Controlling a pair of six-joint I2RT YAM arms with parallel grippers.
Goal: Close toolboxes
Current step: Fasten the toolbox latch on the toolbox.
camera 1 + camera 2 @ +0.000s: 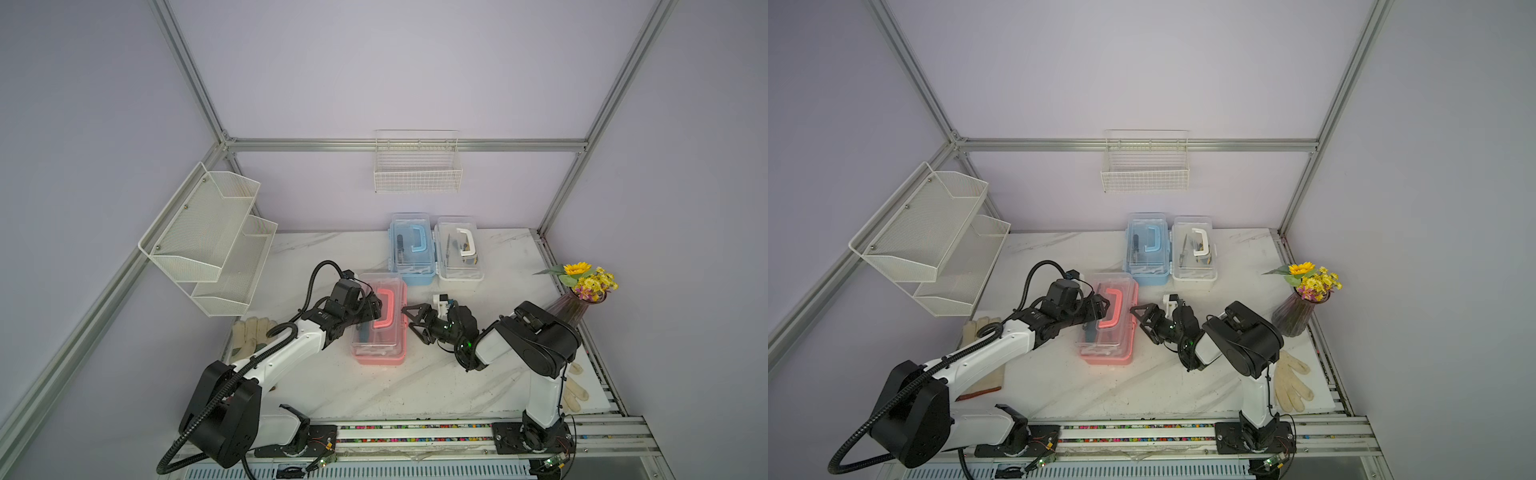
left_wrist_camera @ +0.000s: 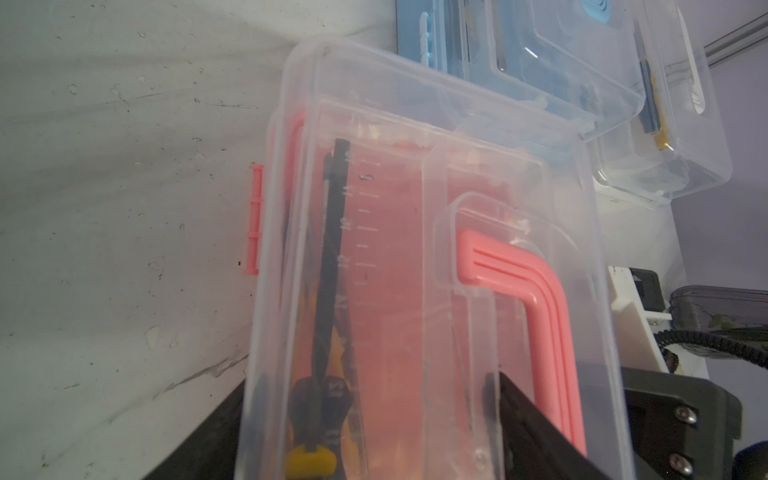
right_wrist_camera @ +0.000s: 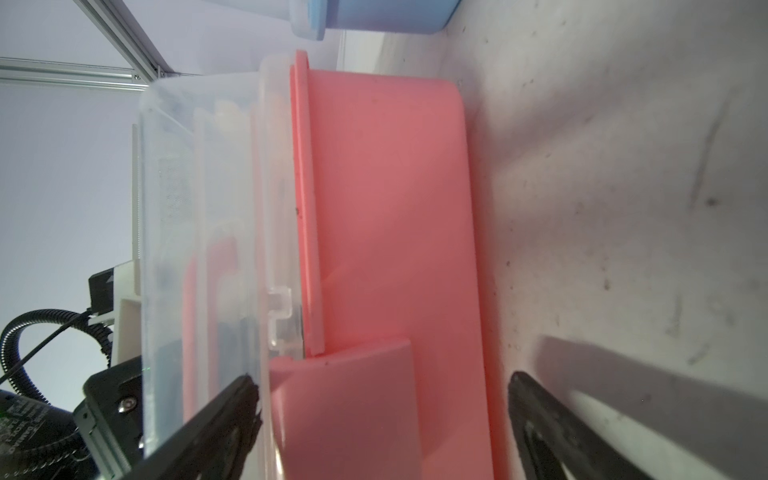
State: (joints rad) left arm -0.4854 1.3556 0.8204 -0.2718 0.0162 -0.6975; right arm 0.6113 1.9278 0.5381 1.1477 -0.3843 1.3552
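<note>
1. Left hand (image 1: pixel 372 309): it sits on top of the pink-based rectangular plastic toolbox (image 1: pixel 380 347), which stands on the white marbled desk (image 1: pixel 415 386) left of centre. The jaws are partly open and clamp the box. One finger lies on the clear lid (image 2: pixel 415 124) beside the pink top handle (image 2: pixel 519 282). Whether it bears down cannot be told.
   - Risk: if this hand gives no downward load, a sideways push from the right is likely to slide the box left across the smooth desk, and the latch will not seat.
   - Risk: off-centre pressure may tilt the lid, leaving one edge raised.

2. Right hand (image 1: pixel 414 326): its jaws are wide open and hold nothing. It sits just beside the box's right wall, with its fingers either side of the pink latch flap (image 3: pixel 345 407). The latch does not appear snapped home.
   - Risk: the upper finger stands level with the lid edge. Advancing may catch that edge and lift the lid rather than press the flap.
   - Risk: the lower finger is near the desk. A low approach may scrape it, or may slip under the flap.

3. Blue-based toolbox (image 1: pixel 411 249) and white-based toolbox (image 1: pixel 459 249): they stand side by side at the far centre with their lids down. Their latch state cannot be read.
   - Risk: a box sliding toward the far side may strike the blue one.
</note>
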